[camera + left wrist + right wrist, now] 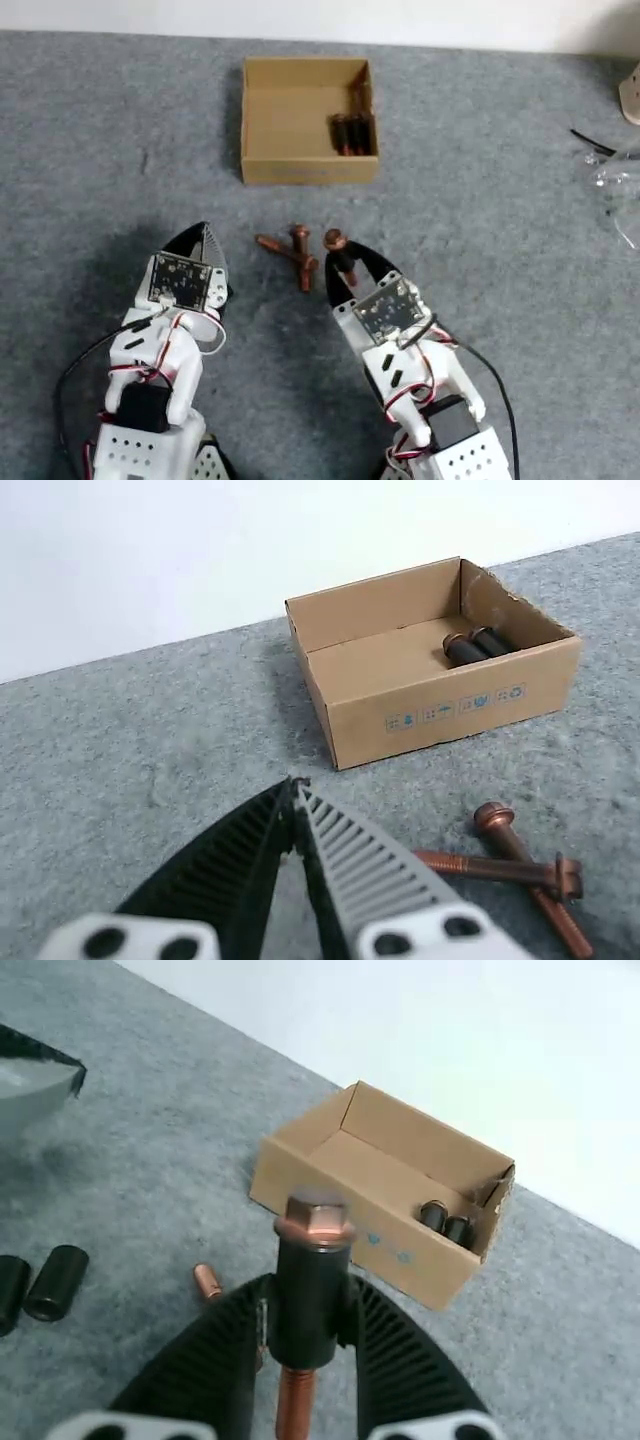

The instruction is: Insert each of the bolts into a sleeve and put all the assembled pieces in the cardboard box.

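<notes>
My right gripper [343, 262] [308, 1305] is shut on a black sleeve [306, 1295] with a copper bolt [314, 1218] pushed through it, held upright just above the mat. Two loose copper bolts [296, 256] [505, 865] lie crossed right beside it, towards the left arm. My left gripper [205, 233] [293, 790] is shut with nothing in it, low over the mat beside the bolts. The cardboard box [300, 170] [440, 715] [350, 1215] stands beyond, with assembled pieces [352, 132] [475, 645] [445, 1222] in one end. Two bare black sleeves [45, 1282] lie near the left arm.
A grey felt mat [480, 200] covers the table. A clear plastic object with a dark cable [612, 175] sits at the right edge, and a pale wooden piece [631, 92] lies behind it. A white wall runs behind the box.
</notes>
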`<state>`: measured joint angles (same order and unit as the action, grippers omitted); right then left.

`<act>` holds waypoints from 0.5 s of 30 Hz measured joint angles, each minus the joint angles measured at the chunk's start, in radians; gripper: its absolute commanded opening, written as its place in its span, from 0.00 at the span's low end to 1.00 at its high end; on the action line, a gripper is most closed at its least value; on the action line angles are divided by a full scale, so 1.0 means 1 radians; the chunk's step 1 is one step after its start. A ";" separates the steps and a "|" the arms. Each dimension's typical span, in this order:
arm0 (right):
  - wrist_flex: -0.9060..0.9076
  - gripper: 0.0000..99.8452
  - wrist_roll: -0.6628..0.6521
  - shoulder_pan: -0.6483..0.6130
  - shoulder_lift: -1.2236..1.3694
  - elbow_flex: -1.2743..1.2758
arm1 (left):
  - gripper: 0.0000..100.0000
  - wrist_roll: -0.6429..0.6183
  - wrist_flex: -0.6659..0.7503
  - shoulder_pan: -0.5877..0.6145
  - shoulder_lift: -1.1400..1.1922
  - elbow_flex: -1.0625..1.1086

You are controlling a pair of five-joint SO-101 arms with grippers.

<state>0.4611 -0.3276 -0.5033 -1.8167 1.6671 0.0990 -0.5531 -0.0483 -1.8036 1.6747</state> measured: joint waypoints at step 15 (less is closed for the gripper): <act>0.000 0.00 0.000 0.028 0.830 -0.597 | 0.01 0.002 0.000 0.000 0.000 0.000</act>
<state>0.4611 -0.3276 -0.4757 -0.9866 1.0702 0.1005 -0.5531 -0.0483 -1.8036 1.6747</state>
